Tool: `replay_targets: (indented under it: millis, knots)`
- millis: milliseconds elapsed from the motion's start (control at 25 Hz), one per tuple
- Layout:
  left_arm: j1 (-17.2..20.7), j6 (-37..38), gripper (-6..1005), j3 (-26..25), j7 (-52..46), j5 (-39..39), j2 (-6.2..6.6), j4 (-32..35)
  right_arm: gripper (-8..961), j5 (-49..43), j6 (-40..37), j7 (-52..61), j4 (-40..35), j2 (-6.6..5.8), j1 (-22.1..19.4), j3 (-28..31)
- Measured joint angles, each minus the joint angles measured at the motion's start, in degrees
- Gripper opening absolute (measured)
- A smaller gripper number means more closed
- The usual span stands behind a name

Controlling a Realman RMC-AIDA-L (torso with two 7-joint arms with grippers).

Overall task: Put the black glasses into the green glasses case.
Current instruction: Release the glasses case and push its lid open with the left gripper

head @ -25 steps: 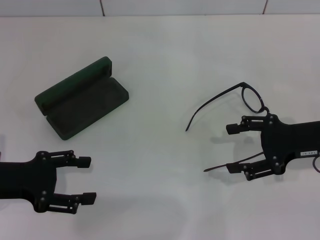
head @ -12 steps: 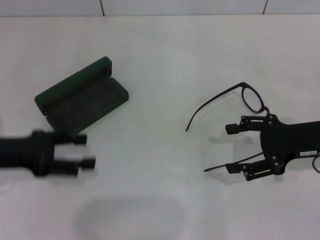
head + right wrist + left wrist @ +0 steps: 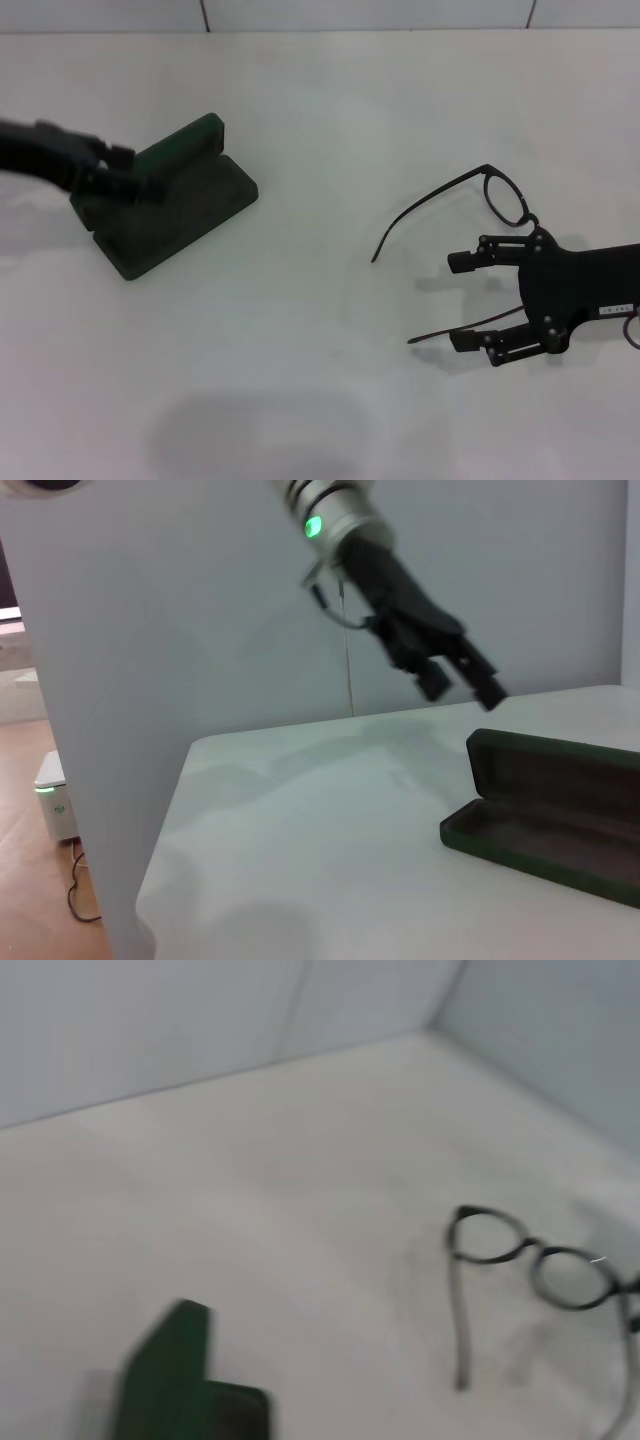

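Left gripper [image 3: 135, 175] has swung above green glasses case [image 3: 165, 200].

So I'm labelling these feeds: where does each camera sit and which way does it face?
Head: above, looking down at the open dark green hinged case, thin black-framed glasses, left gripper, right gripper.
Left wrist: over the case, facing the glasses; no fingers.
Right wrist: low, facing the case and left gripper.
All share the case.

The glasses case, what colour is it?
The glasses case is dark green, seen best in the head view.
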Motion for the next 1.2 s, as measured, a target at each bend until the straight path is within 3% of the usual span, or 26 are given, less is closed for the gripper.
replay_targets:
  millis: [240, 400, 560, 760, 1160, 1200]
  knots:
    - [-11.32, -3.74, 844, 2.33, -5.12, 16.79, -0.45, 0.94, 868, 0.00, 0.00, 0.06, 0.00, 0.29, 0.54, -0.18]
    - [-13.93, -7.86, 843, 7.33, -7.95, 23.07, -1.06, -0.14, 868, 0.00, 0.01, 0.12, -0.12, 0.72, 1.26, -0.21]
    - [-16.60, -12.67, 841, 11.92, -9.54, 28.46, -2.44, -4.10, 869, 0.00, 0.02, 0.13, -0.41, 0.80, 0.95, -0.21]
    - [-17.71, -16.13, 839, 12.91, -9.78, 31.01, -3.24, -7.80, 868, -0.08, 0.02, 0.14, -0.53, 0.79, 0.64, -0.21]
    - [-17.56, -16.53, 835, 13.56, -8.30, 30.67, -3.45, -7.54, 869, -0.91, 0.10, 0.13, -0.53, 0.79, 0.51, -0.09]
    - [-17.41, -16.53, 791, 13.65, -8.03, 30.38, -3.54, -7.28, 869, -0.92, 0.10, 0.13, -0.54, 0.79, 0.51, -0.09]
